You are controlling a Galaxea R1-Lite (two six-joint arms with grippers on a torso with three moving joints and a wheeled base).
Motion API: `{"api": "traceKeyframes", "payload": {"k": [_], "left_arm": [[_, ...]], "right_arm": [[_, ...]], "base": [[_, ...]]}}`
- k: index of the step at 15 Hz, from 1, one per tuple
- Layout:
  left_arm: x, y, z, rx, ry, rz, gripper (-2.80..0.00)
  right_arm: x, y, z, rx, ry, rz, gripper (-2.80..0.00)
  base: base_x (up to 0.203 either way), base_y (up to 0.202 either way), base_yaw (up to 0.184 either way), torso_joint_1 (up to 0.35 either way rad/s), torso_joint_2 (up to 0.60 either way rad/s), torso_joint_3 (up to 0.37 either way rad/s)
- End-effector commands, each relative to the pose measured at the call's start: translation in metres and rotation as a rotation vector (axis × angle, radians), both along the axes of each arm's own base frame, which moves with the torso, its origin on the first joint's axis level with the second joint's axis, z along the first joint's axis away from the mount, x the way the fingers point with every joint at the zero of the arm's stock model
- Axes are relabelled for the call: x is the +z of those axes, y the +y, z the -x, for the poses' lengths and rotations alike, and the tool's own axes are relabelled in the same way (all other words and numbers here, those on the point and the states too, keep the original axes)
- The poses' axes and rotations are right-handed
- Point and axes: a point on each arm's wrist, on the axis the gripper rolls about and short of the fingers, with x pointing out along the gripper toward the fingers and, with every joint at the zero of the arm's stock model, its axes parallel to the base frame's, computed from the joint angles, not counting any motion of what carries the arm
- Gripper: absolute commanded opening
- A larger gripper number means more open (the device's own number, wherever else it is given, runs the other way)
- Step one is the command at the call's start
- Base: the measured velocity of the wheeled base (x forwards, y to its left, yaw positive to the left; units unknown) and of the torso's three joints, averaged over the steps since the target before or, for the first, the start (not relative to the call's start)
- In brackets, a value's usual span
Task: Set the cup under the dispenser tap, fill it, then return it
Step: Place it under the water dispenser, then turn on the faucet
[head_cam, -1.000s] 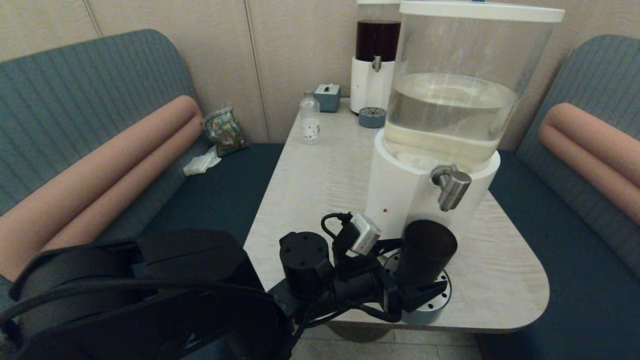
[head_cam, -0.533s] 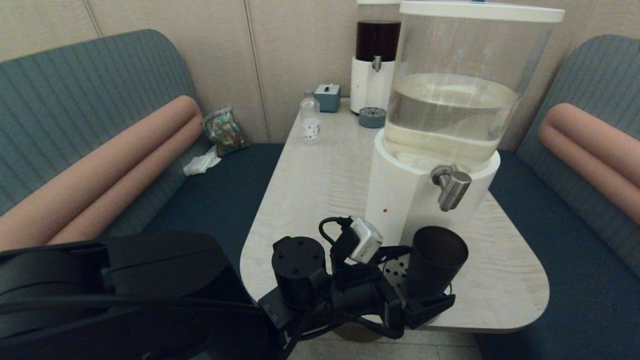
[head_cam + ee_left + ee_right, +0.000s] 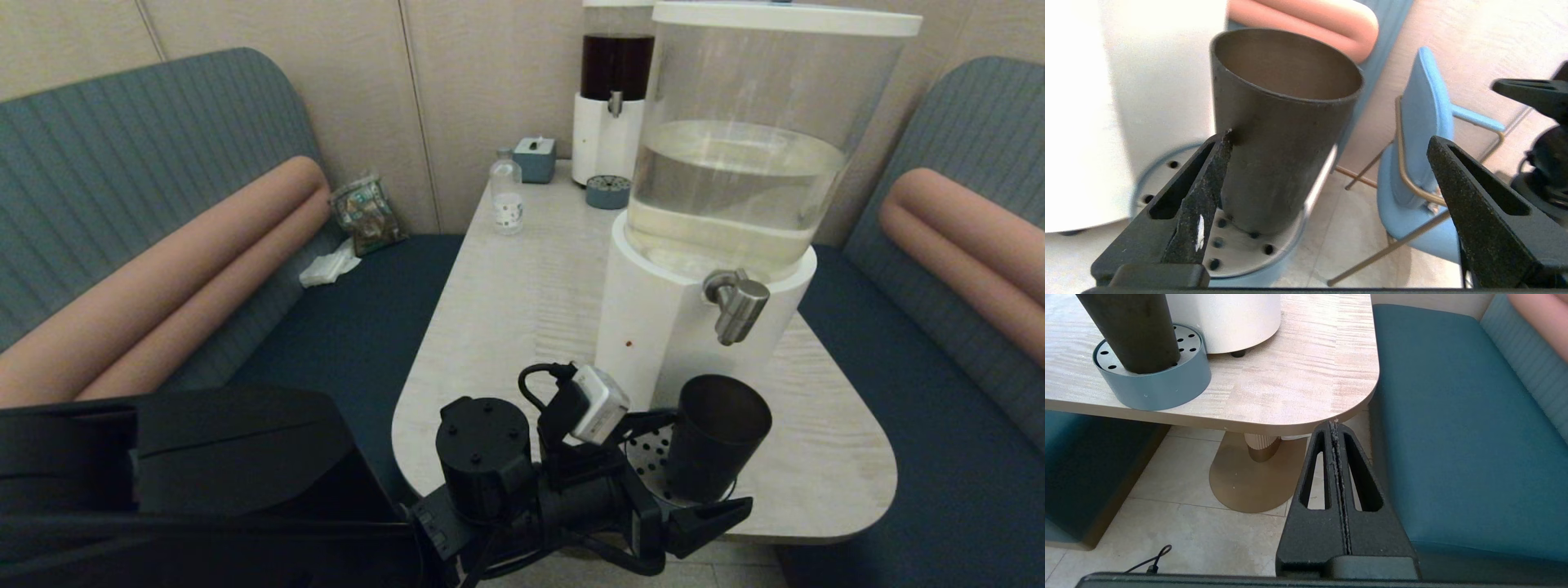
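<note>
**Observer:** Start at your left gripper [image 3: 1327, 179]. Its jaws are spread wide, nothing pinched. One finger [image 3: 1204, 196] sits right against the wall of the cup [image 3: 1274, 143]; whether it touches I cannot tell. The other is well apart, out over the floor side.

**Operator:** And where does the cup stand?

**Observer:** Upright on the perforated drip tray [image 3: 649, 457] at the table [image 3: 522, 302] edge, just beside the dispenser's white base [image 3: 645, 327]. The dispenser tap [image 3: 737, 304] is above it, slightly toward the far side, so judge the rim not quite centred under the nozzle. I cannot see liquid inside from the wrist view.

**Operator:** How will it handle?

**Observer:** Stiff, I would say: thin rigid wall, matte finish, so decent grip for your pads. Likely light when empty and easy to tip. It tapers, wider at the rim, so a squeeze low down may let it ride up. Take it around mid-height, both fingers square to the wall.

**Operator:** Right arm?

**Observer:** Your right gripper [image 3: 1337, 457] is parked low beside the table, fingers pressed together, holding nothing.
</note>
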Motion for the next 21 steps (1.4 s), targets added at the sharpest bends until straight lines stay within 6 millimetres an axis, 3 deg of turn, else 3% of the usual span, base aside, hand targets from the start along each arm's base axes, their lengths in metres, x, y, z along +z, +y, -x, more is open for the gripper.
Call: {"api": "traceKeyframes", "payload": {"k": [1, 21], "left_arm": [[0.002, -0.001, 0.009, -0.014, 0.002, 0.003, 0.00], [0.008, 0.013, 0.038, -0.022, 0.031, -0.028, 0.00]], "right_arm": [[0.000, 0.000, 0.000, 0.000, 0.001, 0.000, -2.80], [0.000, 0.000, 0.000, 0.000, 0.001, 0.000, -2.80]], "base": [[0.000, 0.000, 0.000, 0.000, 0.00, 0.000], [0.000, 0.000, 0.000, 0.000, 0.00, 0.000]]}}
